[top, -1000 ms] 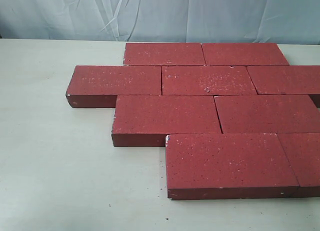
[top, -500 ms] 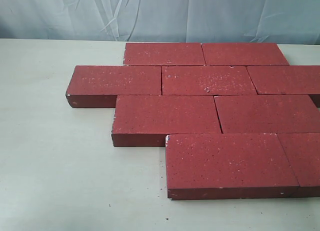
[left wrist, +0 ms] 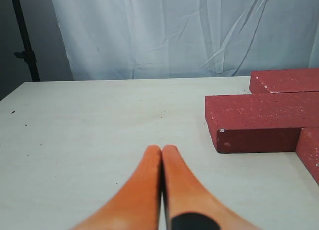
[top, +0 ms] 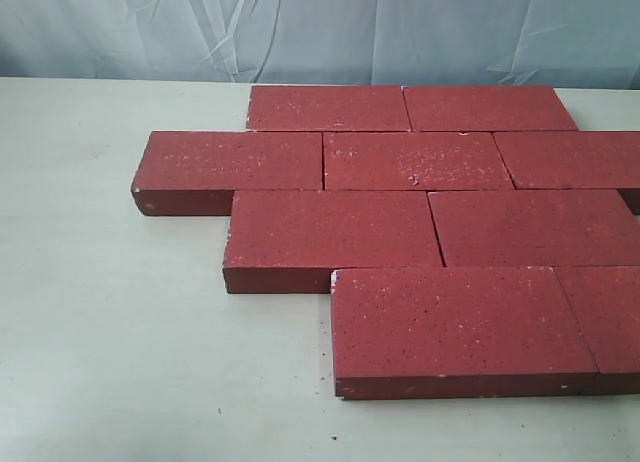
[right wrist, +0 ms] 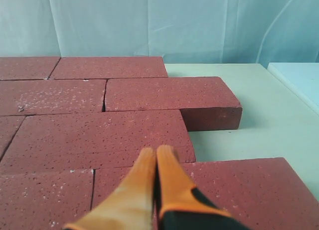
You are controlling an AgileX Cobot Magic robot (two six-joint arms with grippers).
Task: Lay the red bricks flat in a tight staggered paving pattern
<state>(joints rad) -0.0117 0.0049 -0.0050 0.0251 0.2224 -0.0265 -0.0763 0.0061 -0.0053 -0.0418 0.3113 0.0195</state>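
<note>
Several red bricks [top: 420, 207] lie flat on the pale table in four staggered rows, edges touching. The nearest row's left brick [top: 455, 327] is set back on the left from the row behind. No arm shows in the exterior view. In the left wrist view my left gripper [left wrist: 162, 149] is shut and empty over bare table, with the end of a red brick [left wrist: 256, 120] off to one side of it. In the right wrist view my right gripper [right wrist: 157, 151] is shut and empty, hovering above the paved red bricks [right wrist: 99, 135] near a seam.
The pale table [top: 110, 332] spreads wide on the left and in front of the bricks. A white curtain [top: 320, 27] hangs behind the table's far edge. A dark stand pole [left wrist: 25, 38] shows at the table's corner in the left wrist view.
</note>
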